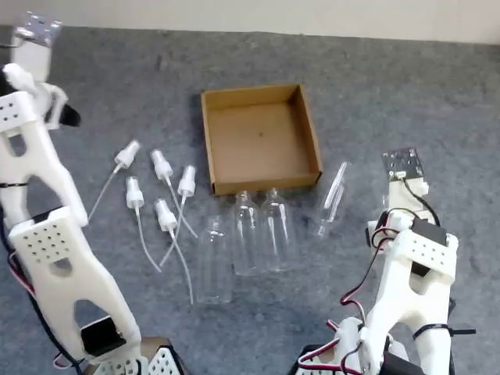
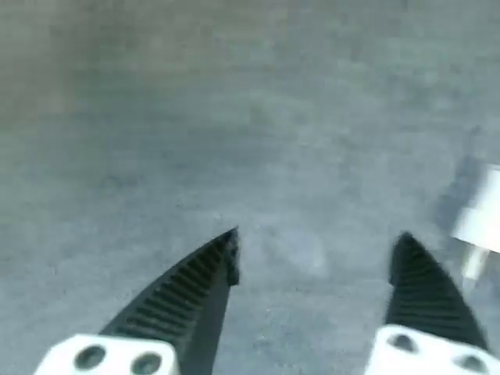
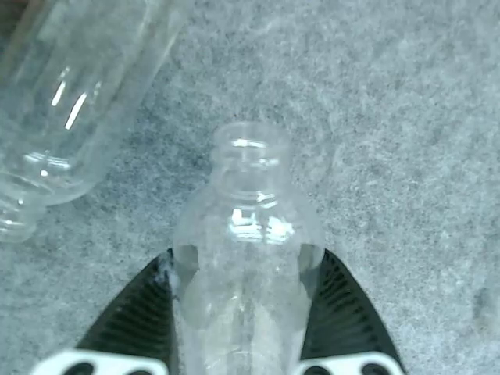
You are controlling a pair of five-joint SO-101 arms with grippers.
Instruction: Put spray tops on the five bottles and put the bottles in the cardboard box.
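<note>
The right claw (image 3: 246, 258) grasps a clear bottle (image 3: 246, 203), its black fingers (image 3: 336, 301) pressed against both flanks just below the shoulder. The open, uncapped neck points away from the wrist. Just beside it lies a second bottle (image 3: 70, 101), apart from the claw, on the grey table (image 3: 406, 117). The bottle walls are plain clear plastic.

The left claw (image 2: 319, 237) is released, its fingers spread wide over the table with nothing between them. One white spray top (image 2: 478, 215) sits off to one side of it, apart from the nearer finger.

The high view gives the layout that the wrist views do not. The left arm (image 1: 35, 156) runs along the table's left side and the right arm (image 1: 410, 258) stands at the near right. The second bottle lies tilted between the right arm and the near right corner of the box (image 1: 262, 137). The box is plain brown cardboard, open side up, its floor in full sight, near the table's middle. Three bottles (image 1: 244, 234) lie side by side just in front of its near wall, necks toward it. Five spray tops (image 1: 161, 164) lie scattered left of them, their thin tubes trailing toward the near edge, well apart from the box. A broad stretch of grey table lies between the box and the far edge, and another to the box's right.
</note>
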